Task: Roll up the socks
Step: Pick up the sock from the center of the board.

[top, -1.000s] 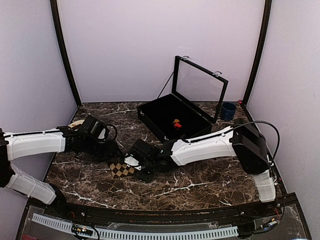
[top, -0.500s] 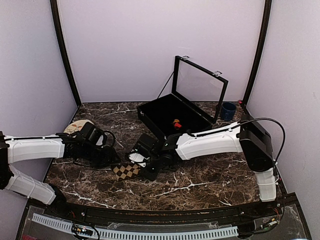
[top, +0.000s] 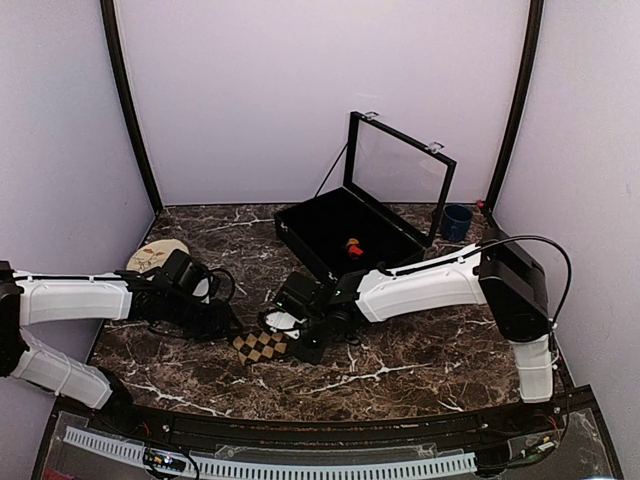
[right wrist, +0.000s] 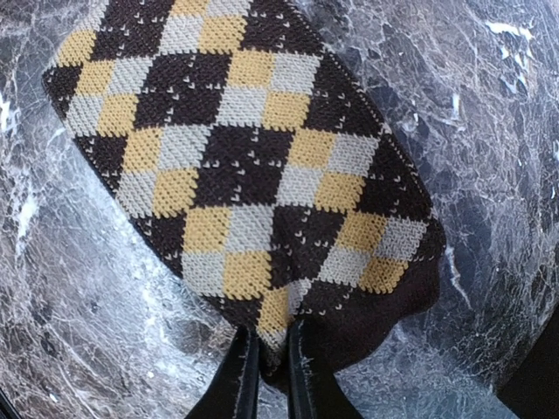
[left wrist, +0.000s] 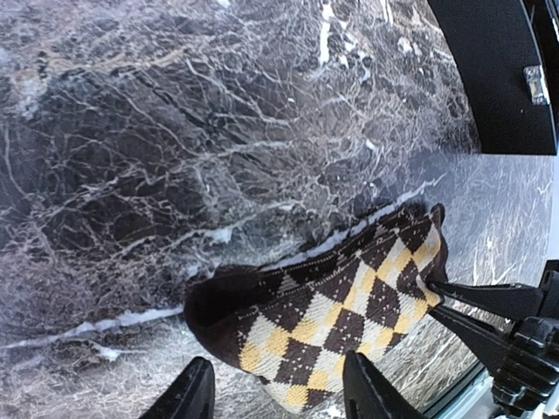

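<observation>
Pinching the dark end of the tan-diamond sock (right wrist: 253,175), the right tool (right wrist: 271,336) has its fingers closed on the fabric. The rest of the sock lies spread flat on the marble tabletop (left wrist: 175,131) ahead of it. The left tool (left wrist: 278,367) stands open at the other side of the sock, its two fingers apart, with the sock's near edge just ahead of them and partly between them. Well apart from both tools, toward the back wall, an open black box (top: 320,225) holds a small red-and-orange thing (top: 352,247).
</observation>
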{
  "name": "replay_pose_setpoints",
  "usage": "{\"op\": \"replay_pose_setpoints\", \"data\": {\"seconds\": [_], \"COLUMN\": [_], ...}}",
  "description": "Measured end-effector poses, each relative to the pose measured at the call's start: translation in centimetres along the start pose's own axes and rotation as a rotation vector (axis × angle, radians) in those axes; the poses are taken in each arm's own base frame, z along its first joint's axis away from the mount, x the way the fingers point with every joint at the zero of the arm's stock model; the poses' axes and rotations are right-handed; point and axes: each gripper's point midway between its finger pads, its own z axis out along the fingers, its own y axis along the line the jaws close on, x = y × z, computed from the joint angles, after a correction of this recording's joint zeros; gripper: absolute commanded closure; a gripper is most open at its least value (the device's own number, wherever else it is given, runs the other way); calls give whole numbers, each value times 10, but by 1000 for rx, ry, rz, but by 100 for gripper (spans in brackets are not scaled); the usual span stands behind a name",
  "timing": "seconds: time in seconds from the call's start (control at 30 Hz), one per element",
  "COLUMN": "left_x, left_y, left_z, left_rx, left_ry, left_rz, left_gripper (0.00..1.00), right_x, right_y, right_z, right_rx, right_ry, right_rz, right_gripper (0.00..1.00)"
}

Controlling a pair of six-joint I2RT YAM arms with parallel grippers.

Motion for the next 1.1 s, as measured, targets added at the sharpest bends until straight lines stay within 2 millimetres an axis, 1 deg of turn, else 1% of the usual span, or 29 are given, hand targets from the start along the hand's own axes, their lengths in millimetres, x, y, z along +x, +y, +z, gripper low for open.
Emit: {"op": "replay_pose_setpoints", "data": {"seconds": [0.17, 0.3, 0.47, 0.57, 0.67, 0.7, 0.77, 0.83, 0.87, 0.9, 0.97, 1.1], "left_x": [6, 11, 14, 16, 13, 12, 9, 6, 5, 4, 4, 4], "left_y": [3, 8, 13, 17, 16, 16, 15, 14, 14, 14, 15, 15], "left_z": [7, 13, 16, 19, 21, 22, 24, 27, 29, 30, 33, 35], "left_rx": [-9, -26, -40, -59, -61, -65, -69, -70, -71, -73, -76, -76], "left_ry": [34, 65, 77, 88, 86, 86, 82, 80, 79, 80, 84, 87], "left_rz": [17, 21, 26, 22, 24, 25, 28, 32, 35, 37, 41, 52], "left_gripper": [47, 45, 41, 41, 43, 45, 53, 64, 71, 75, 81, 88], "right_x": [-1, -2, -2, -2, -2, -2, -2, -2, -2, -2, -2, -2], "right_y": [0, 0, 0, 0, 0, 0, 0, 0, 0, 0, 0, 0], "right_z": [0, 0, 0, 0, 0, 0, 0, 0, 0, 0, 0, 0], "right_rx": [-1, -1, -1, -4, -4, -4, -5, -5, -5, -4, -5, -4], "right_ry": [-5, -9, -9, -9, -9, -9, -9, -9, -9, -9, -9, -9], "right_rz": [1, 1, 1, 2, 2, 2, 2, 2, 2, 2, 2, 2], "right_gripper": [87, 86, 85, 85, 85, 85, 85, 85, 85, 85, 85, 85]}}
